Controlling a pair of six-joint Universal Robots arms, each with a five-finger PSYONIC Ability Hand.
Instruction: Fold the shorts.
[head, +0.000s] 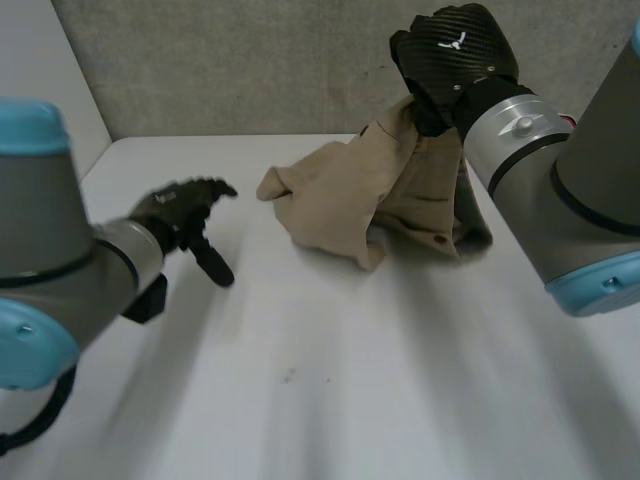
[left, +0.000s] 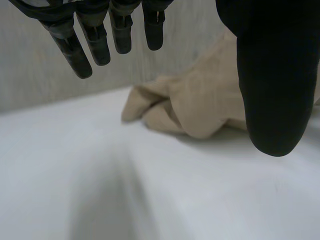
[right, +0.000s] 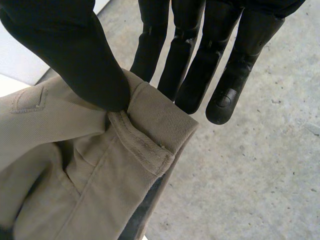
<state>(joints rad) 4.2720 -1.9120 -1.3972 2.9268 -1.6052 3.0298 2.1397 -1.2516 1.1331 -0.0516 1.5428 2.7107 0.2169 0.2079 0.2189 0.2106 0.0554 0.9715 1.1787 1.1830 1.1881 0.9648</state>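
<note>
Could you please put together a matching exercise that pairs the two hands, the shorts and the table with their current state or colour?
Things:
1. left hand
2. right hand
3. shorts
4. table

States:
A. white
B. pinching cloth between thumb and fingers
C. open, holding nothing
D. tan, one end lifted, the rest crumpled

Pairs: 1-C, 2-B, 3-D, 4-A
</note>
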